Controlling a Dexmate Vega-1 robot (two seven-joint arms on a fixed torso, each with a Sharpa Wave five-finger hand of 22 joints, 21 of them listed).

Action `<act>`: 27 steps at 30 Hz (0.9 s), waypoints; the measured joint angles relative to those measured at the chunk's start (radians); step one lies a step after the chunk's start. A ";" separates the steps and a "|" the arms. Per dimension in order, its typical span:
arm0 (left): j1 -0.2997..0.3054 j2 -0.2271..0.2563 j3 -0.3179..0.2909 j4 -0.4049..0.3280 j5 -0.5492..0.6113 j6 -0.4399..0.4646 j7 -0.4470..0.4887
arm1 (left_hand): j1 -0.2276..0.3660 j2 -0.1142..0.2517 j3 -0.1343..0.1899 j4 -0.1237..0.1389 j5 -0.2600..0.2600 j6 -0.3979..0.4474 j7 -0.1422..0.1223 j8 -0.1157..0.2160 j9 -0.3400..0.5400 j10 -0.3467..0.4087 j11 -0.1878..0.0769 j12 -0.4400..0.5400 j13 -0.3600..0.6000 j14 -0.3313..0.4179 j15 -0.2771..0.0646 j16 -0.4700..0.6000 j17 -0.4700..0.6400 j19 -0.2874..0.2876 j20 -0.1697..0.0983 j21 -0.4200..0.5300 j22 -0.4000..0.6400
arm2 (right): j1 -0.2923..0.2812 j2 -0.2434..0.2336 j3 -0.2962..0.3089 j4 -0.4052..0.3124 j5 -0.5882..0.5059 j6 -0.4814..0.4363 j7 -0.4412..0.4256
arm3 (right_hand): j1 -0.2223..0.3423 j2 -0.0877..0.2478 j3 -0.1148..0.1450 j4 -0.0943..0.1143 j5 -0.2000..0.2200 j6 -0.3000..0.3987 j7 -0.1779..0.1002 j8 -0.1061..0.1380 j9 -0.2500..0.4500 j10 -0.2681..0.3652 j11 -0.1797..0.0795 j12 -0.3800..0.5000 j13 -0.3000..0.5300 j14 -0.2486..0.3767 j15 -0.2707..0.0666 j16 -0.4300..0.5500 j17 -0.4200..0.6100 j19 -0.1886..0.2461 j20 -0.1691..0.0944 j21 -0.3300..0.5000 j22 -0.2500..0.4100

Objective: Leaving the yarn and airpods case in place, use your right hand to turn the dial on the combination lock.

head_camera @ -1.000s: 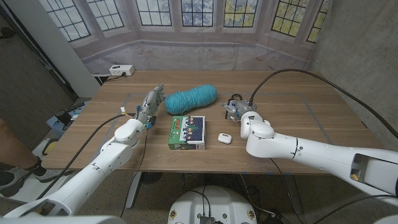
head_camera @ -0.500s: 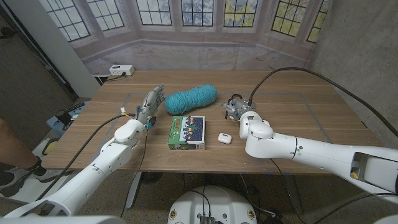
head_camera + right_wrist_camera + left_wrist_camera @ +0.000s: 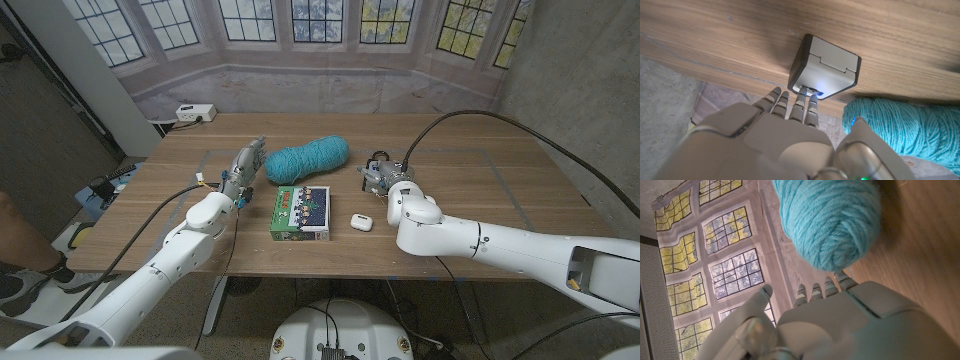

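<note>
Head view: the combination lock (image 3: 378, 170) sits right of the yarn (image 3: 306, 158), behind the airpods case (image 3: 361, 222); the right hand (image 3: 388, 178) covers it. The left hand (image 3: 241, 168) stands open by the yarn. Right wrist view: fingertips (image 3: 808, 107) touch the lock's edge; whether they grip, I cannot tell. Best to twist gently, wrist clear of the case.

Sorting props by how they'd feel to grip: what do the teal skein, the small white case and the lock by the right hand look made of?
The teal yarn skein looks like soft, matte fibre, its wound strands plainly visible. The small white airpods case seems smooth, hard plastic with rounded corners, probably glossy. The grey boxy combination lock looks like matte metal or plastic with a dark edge; which one is unclear.
</note>
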 measured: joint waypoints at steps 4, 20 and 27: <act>-0.001 0.000 0.001 0.000 0.001 0.001 0.000 | 0.000 0.000 0.003 -0.003 0.000 0.000 0.000 0.000 0.000 0.000 0.000 0.000 0.000 0.000 0.000 0.000 0.000 0.004 0.004 0.000 0.000 | -0.005 0.000 0.004 -0.001 0.003 0.001 -0.005 | 0.000 0.000 0.001 -0.001 0.000 -0.002 -0.001 0.000 0.000 0.009 -0.001 0.000 0.000 0.005 0.005 0.000 0.000 0.000 0.000 0.000 0.000; 0.010 0.003 0.002 -0.015 0.001 0.004 0.002 | 0.004 0.004 0.011 -0.011 -0.004 0.000 0.000 0.000 0.000 0.000 0.000 -0.004 0.000 0.000 0.000 0.000 -0.002 0.004 0.004 -0.008 0.000 | -0.025 0.005 0.023 0.004 0.019 0.030 -0.034 | 0.008 0.000 0.008 -0.008 0.000 -0.014 0.000 0.000 0.000 0.022 0.001 0.000 0.000 0.020 -0.002 0.000 0.000 0.004 -0.003 0.000 0.000; 0.013 0.003 0.002 -0.019 0.001 0.004 0.004 | 0.009 0.002 0.015 -0.015 -0.004 0.000 0.000 0.000 0.000 0.000 0.000 -0.004 0.000 0.000 0.000 0.000 -0.002 0.004 0.004 -0.011 0.000 | -0.036 0.008 0.036 0.010 0.025 0.046 -0.042 | 0.008 0.000 0.011 -0.011 0.000 -0.029 -0.004 -0.011 0.000 0.030 0.001 0.000 0.000 0.020 -0.002 0.000 0.000 0.004 -0.003 0.000 0.000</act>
